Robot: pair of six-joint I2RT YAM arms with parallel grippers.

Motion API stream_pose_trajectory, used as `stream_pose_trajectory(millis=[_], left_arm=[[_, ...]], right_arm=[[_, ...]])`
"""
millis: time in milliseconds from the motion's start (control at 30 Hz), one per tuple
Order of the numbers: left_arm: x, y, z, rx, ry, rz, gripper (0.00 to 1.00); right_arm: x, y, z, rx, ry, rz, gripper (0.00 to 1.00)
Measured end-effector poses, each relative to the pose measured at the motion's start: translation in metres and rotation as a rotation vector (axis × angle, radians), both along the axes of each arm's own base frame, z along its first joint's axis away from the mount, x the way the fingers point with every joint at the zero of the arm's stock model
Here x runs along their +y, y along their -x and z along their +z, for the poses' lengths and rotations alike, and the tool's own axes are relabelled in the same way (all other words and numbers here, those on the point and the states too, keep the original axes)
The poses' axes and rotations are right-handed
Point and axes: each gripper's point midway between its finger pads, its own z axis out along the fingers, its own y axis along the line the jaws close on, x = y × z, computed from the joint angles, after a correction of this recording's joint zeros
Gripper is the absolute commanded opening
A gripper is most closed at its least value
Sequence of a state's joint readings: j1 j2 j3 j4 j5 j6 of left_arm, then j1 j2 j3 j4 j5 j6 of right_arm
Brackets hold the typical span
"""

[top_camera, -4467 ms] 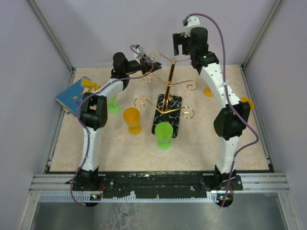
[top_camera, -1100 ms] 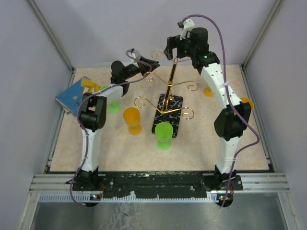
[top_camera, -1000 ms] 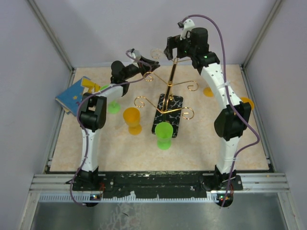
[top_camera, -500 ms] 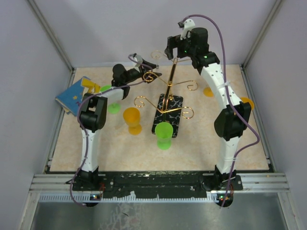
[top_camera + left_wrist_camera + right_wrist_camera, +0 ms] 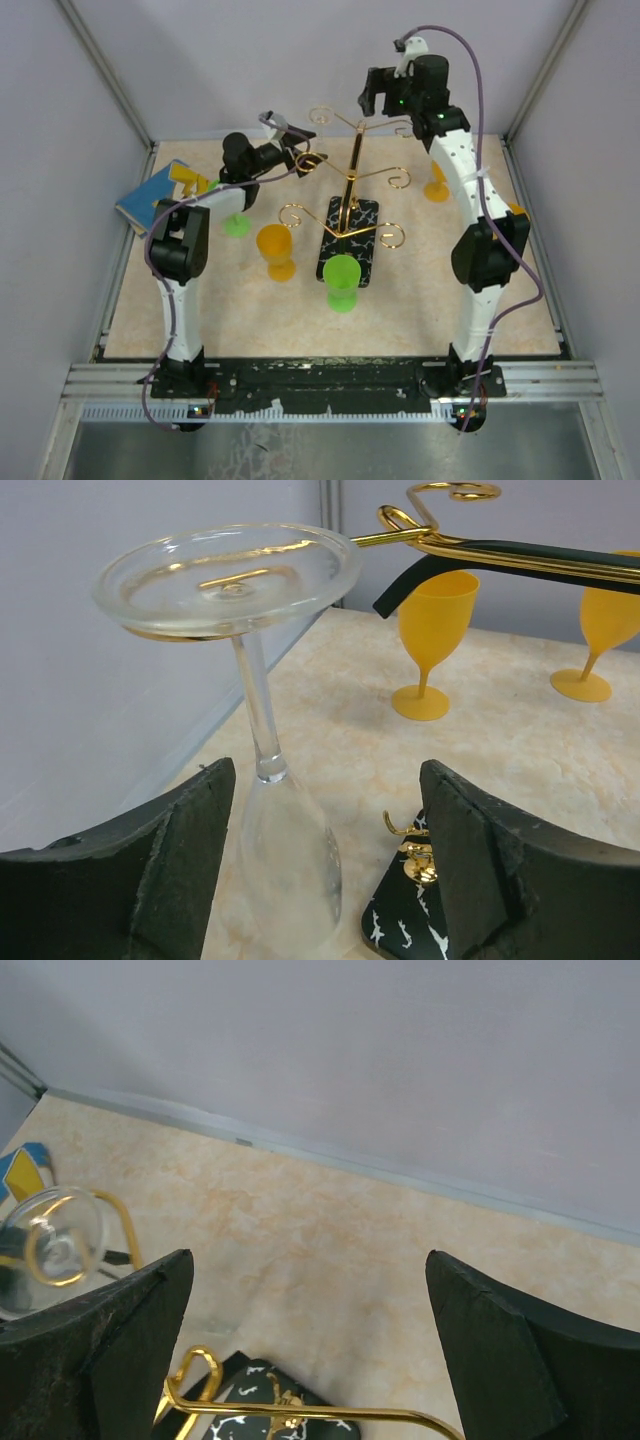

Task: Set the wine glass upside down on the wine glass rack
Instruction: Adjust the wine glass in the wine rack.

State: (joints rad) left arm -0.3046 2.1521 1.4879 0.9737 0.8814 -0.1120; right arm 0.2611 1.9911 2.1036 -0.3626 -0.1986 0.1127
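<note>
The clear wine glass (image 5: 258, 710) hangs upside down, its round foot resting on a gold scroll arm of the wine glass rack (image 5: 520, 558). Its bowl hangs between my left gripper's (image 5: 320, 870) open fingers, close to the left finger (image 5: 130, 880), with a gap on both sides. From above, the glass foot (image 5: 322, 115) sits at the rack's (image 5: 352, 170) back-left arm, with the left gripper (image 5: 298, 160) just to its left. My right gripper (image 5: 373, 98) hovers open over the rack's top. In the right wrist view the right gripper (image 5: 310, 1350) holds nothing, and the glass foot (image 5: 50, 1245) shows at far left.
The rack's black marbled base (image 5: 350, 240) stands mid-table. An orange goblet (image 5: 275, 248) and a green goblet (image 5: 342, 280) stand in front of it, and another green goblet (image 5: 236, 220) to the left. An orange goblet (image 5: 437, 185) is at the right. A blue and yellow object (image 5: 155, 195) lies at the left edge.
My left gripper has opened and let go of the wine glass, which now hangs on the rack arm. The left gripper drew back left. The right gripper stayed about where it was.
</note>
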Motion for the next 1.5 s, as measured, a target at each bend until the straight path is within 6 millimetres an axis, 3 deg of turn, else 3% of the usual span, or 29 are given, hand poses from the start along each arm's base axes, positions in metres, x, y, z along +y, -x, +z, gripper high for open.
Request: stream_pose_trajectory(millis=[100,367,633,833,933,1133,1233,1367,1500], left_arm=[[0.009,-0.002,0.001,0.01,-0.011,0.038,0.99],[0.034,-0.004,0.013,0.006,-0.01,0.106,1.0],[0.049,-0.006,0.028,0.002,0.001,0.152,0.94],[0.095,-0.026,0.033,0.067,-0.097,0.371,0.93],[0.122,-0.031,0.046,0.085,-0.159,0.524,0.93],[0.17,-0.011,0.068,0.192,-0.243,0.773,0.89],[0.19,-0.001,0.071,0.284,-0.272,0.874,0.88],[0.214,0.021,0.063,0.439,-0.32,0.991,0.88],[0.233,0.049,0.047,0.63,-0.359,1.09,0.89]], right_arm=[[-0.02,-0.006,0.0,0.009,-0.016,-0.054,0.99],[-0.071,-0.004,0.008,0.008,-0.058,-0.174,0.99],[-0.096,0.004,0.032,-0.044,-0.054,-0.228,0.99],[-0.103,0.009,0.033,-0.04,-0.042,-0.241,0.99],[-0.107,0.011,0.036,-0.031,-0.029,-0.251,0.99],[-0.114,0.009,0.057,-0.07,-0.011,-0.277,0.99],[-0.117,0.01,0.054,-0.062,0.007,-0.285,0.99],[-0.119,0.011,0.036,-0.027,0.034,-0.289,0.99],[-0.119,0.017,-0.006,0.064,0.066,-0.279,0.99]])
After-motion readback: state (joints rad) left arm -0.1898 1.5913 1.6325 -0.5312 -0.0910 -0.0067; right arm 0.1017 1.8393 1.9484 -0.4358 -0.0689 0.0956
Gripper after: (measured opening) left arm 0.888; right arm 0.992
